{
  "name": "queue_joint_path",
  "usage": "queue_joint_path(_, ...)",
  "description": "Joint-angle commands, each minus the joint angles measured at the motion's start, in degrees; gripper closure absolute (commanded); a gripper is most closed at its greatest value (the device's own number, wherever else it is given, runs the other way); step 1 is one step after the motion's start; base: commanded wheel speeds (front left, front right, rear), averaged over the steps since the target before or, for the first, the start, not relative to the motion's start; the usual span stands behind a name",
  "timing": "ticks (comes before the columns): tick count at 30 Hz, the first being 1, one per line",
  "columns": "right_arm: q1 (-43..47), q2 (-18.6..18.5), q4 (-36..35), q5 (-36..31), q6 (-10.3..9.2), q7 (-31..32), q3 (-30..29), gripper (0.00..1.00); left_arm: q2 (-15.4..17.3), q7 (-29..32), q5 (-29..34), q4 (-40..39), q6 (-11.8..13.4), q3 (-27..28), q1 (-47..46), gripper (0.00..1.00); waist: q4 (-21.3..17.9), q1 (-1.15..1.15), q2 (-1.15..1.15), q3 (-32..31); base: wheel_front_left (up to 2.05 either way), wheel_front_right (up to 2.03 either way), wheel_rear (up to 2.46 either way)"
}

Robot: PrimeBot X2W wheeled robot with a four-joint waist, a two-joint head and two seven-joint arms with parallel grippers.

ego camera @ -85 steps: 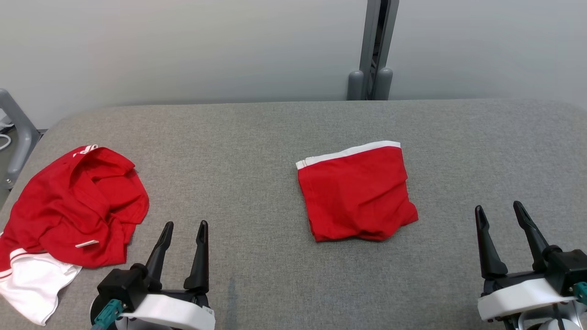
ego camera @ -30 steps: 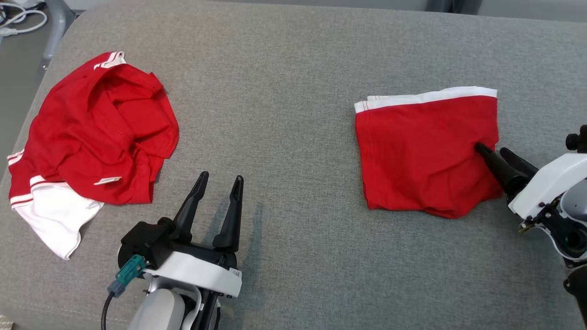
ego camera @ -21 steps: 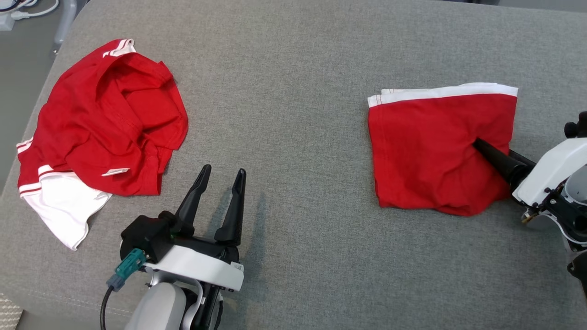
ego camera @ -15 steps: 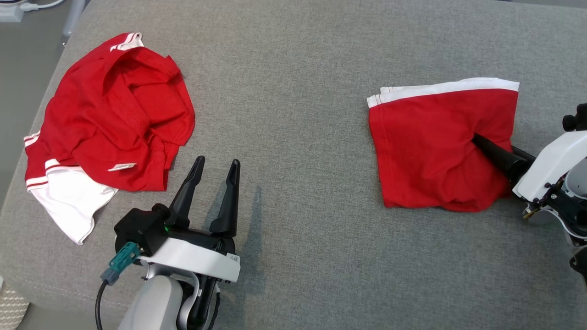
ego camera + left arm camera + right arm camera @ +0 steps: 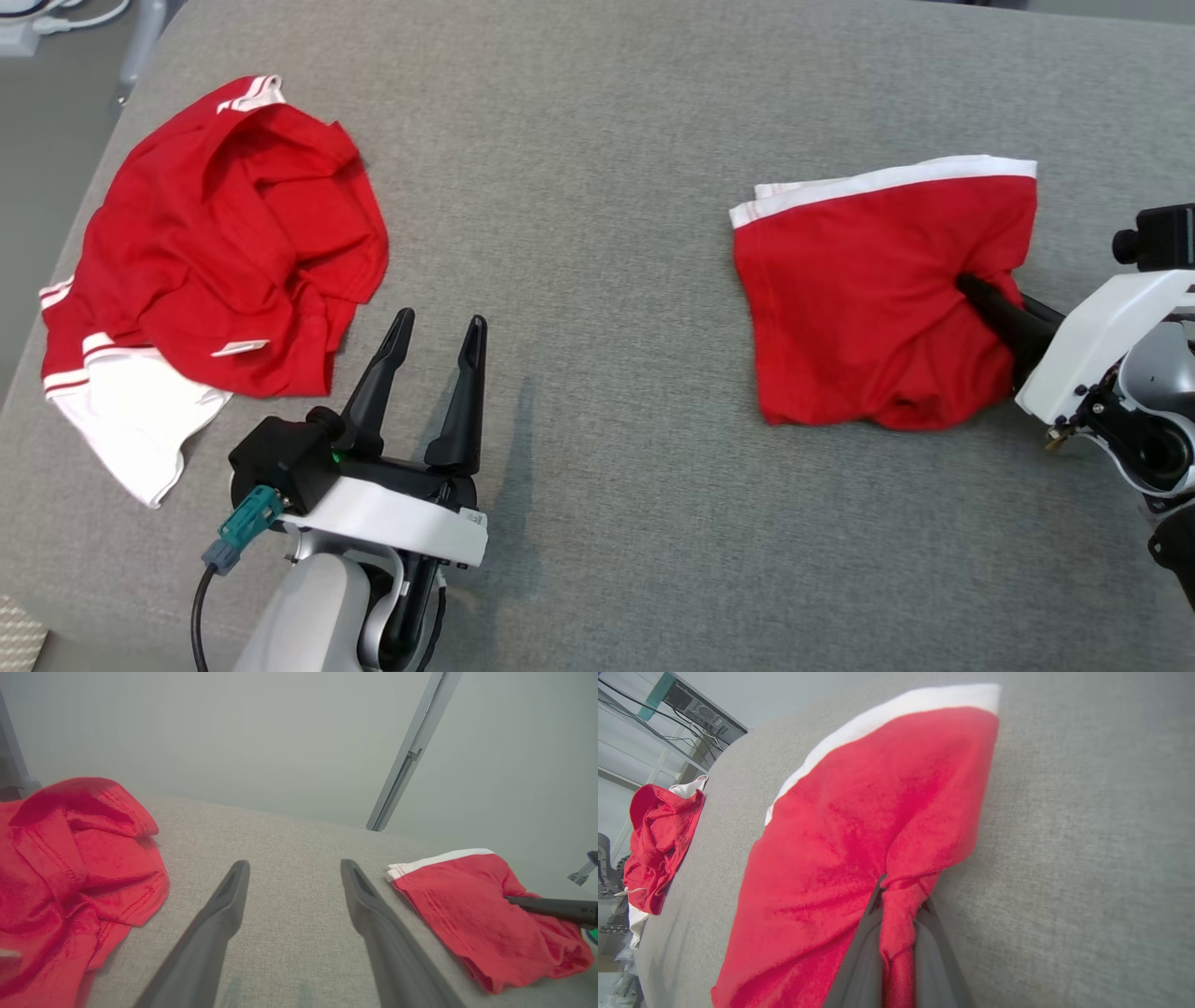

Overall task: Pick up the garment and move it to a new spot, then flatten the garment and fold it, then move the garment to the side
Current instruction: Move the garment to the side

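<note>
- Since a second ago the right pincer (image 5: 971, 285) has closed up. Back then its fingers were spread over the right edge of the folded red garment (image 5: 859, 308). Now they're pinched tight on a ridge of cloth there, and that edge is bunched in toward them.
- Far left of the grey table (image 5: 597, 168) there's a crumpled red and white garment (image 5: 224, 243), lying in a heap near the table's left edge.
- Just right of that heap is the left pincer (image 5: 440, 320), over bare table, fingers spread apart and holding nothing.
- Right of centre, the folded red garment lies on the table with its white band along the far edge, well apart from the heap.
- Far right, the right wrist view shows the red fold squeezed between the two dark fingers. Can't tell whether that corner is actually off the table.
</note>
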Motion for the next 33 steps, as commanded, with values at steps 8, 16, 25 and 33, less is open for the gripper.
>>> queue_joint_path(8, -1.3, -4.57, -1.76, -2.17, -0.03, -4.19, 6.36, 1.0, 0.25, -0.02, 3.38, -0.48, -1.02, 0.61, -1.04, 0.0, -5.42, 0.0, 0.0, -0.47, 0.0, 0.0, 0.0)
queue_joint_path(16, -4.62, -9.61, -4.6, -3.73, -0.03, -7.79, 11.0, 1.0, 0.83, -0.03, 10.77, -2.23, -2.66, 0.27, -4.33, 0.0, -12.56, 0.0, 0.0, 5.09, 0.0, 0.0, 0.0)
queue_joint_path(25, -9.23, -16.27, -5.19, -5.09, -0.04, -13.22, 11.24, 1.0, 3.38, -0.03, 15.92, -6.5, -3.77, -2.55, -9.21, 0.0, -19.12, 0.0, 0.0, 12.07, 0.0, 0.0, 0.0)
queue_joint_path(33, -12.39, -23.62, -1.65, -10.91, -0.04, -15.99, 11.67, 1.0, 5.72, -0.03, 17.15, -9.45, -3.77, -7.02, -12.3, 0.0, -21.28, 0.0, 0.0, 15.96, 0.0, 0.0, 0.0)
